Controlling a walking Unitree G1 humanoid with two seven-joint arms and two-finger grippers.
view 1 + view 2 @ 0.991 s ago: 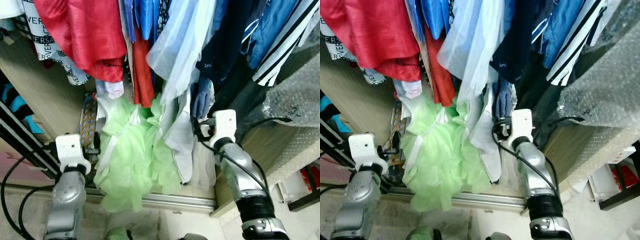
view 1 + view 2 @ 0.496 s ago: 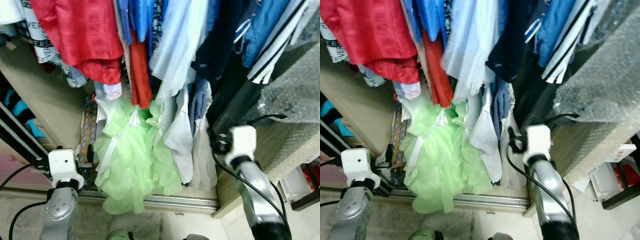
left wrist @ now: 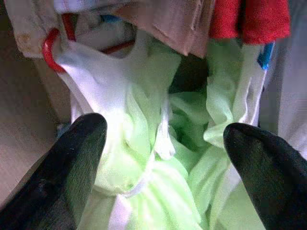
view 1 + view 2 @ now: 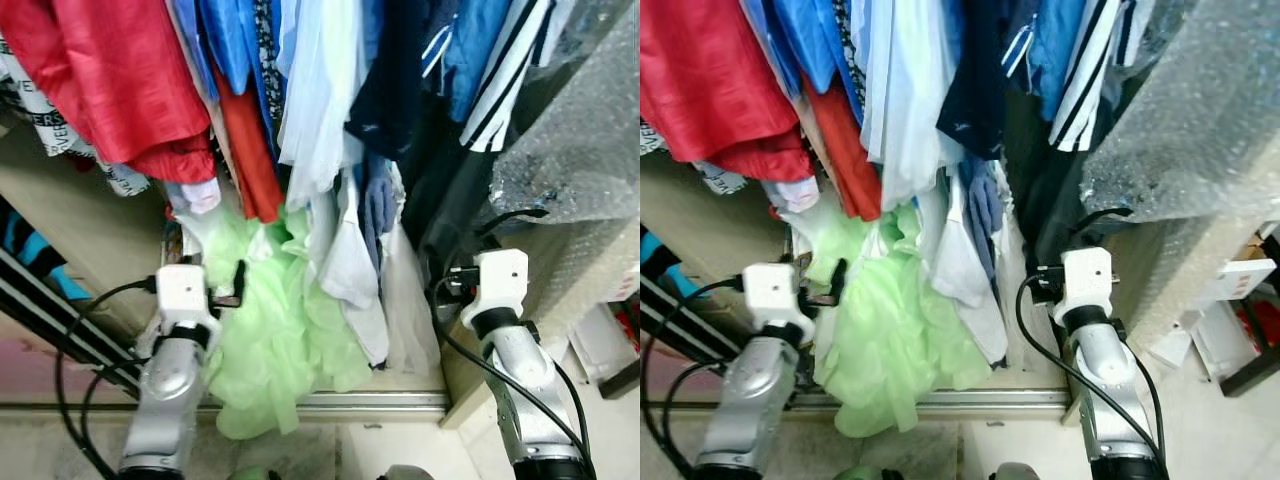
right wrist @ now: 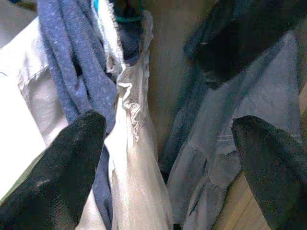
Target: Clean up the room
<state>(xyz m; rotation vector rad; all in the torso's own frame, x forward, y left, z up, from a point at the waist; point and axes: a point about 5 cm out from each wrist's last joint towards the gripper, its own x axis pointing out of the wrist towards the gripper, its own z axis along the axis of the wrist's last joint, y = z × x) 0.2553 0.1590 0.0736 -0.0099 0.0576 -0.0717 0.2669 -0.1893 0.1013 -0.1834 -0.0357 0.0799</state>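
Observation:
A wardrobe rail holds a crowd of hanging clothes: a red garment (image 4: 110,80), a white shirt (image 4: 320,110), navy and striped pieces. Low in the middle hangs a light green frilly dress (image 4: 290,330). My left gripper (image 4: 228,290) is open at the dress's left edge, and the left wrist view shows the green dress (image 3: 192,182) beyond its spread fingers. My right gripper (image 4: 452,285) is open at the right, beside dark hanging clothes. Ahead of it in the right wrist view hang a blue knit (image 5: 67,72), a cream ruffled garment (image 5: 134,143) and a grey shirt (image 5: 249,105).
The wooden wardrobe side (image 4: 70,220) stands at the left. A bubble-wrapped panel (image 4: 580,150) stands at the right. A metal sliding-door track (image 4: 380,403) runs along the floor under the clothes. A red hanger (image 3: 48,48) carries the dress's white top.
The view has shifted. My left arm has risen and come in to the green dress's edge. My right gripper has drawn back to the right, away from the blue knit and white shirt.

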